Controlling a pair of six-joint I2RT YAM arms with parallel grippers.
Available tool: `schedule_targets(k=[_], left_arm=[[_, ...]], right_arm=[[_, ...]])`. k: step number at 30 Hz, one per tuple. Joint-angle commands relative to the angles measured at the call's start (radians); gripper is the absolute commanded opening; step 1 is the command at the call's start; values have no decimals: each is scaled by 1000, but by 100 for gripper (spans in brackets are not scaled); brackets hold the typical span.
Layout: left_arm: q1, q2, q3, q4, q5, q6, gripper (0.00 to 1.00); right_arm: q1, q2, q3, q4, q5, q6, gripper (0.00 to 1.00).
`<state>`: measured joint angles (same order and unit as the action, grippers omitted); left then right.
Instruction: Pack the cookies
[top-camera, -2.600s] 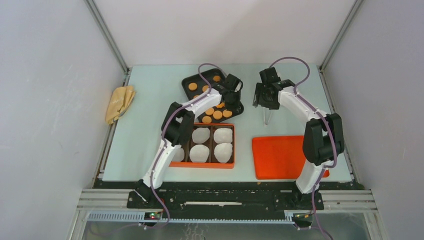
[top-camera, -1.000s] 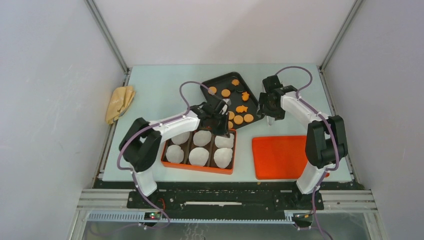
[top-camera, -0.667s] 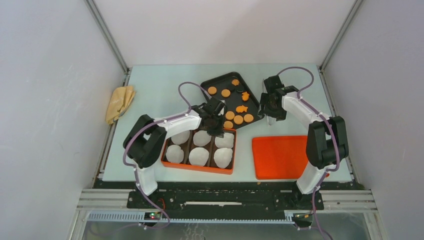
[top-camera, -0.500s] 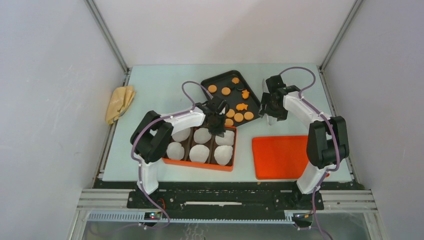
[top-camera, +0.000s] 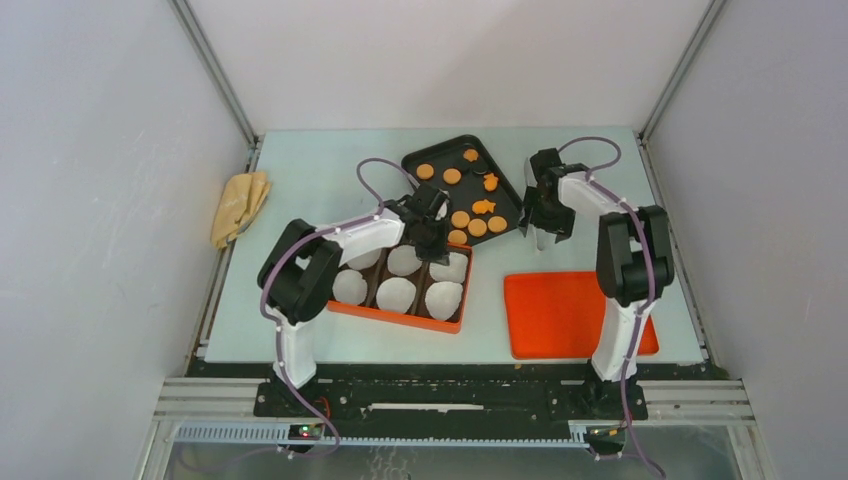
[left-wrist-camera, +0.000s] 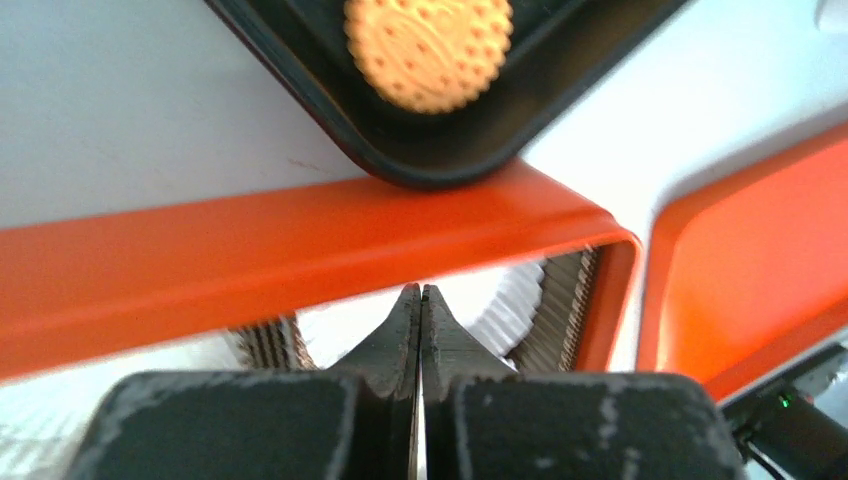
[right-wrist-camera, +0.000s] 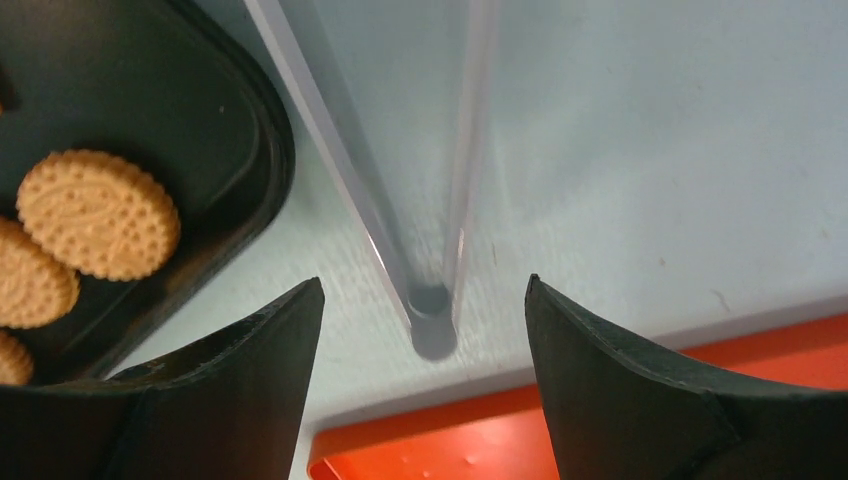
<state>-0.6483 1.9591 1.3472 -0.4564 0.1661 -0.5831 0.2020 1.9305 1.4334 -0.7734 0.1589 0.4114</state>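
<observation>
Cookies (top-camera: 460, 218) sit in the black tray (top-camera: 437, 155); you see left gripper (left-wrist-camera: 421, 300) pinched together, right gripper (right-wrist-camera: 424, 300) spread apart.

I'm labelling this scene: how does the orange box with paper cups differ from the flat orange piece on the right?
The orange box has cells holding white liners; the flat orange piece is undivided. The box sits askew; the piece lies square. Both are orange rectangles.

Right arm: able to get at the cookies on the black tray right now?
Likely yes. The right gripper hangs open beside the black tray, cookies just past its low rim. A clear plastic piece sits between its jaws, not toward the tray.
</observation>
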Motion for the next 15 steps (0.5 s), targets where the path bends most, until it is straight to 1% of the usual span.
schedule_targets(k=[1,7,10,12,15], left_arm=[[-39,-135,-49,30,39,15,0],[-44,-247,-101,16,8,22,0],[-44,-273,-99,2,-4,36,0],[-45,-281,-95,-4,-6,42,0],[-43,-285,-95,-11,0,45,0]], right_arm=[[-4,99,114,-48,17,14,82],[-31,168,232,-103,29,19,83],[-51,242,368,-180,22,8,83],[-55,298,446,-219,45,0,84],[-59,368,511,-252,49,-5,84]])
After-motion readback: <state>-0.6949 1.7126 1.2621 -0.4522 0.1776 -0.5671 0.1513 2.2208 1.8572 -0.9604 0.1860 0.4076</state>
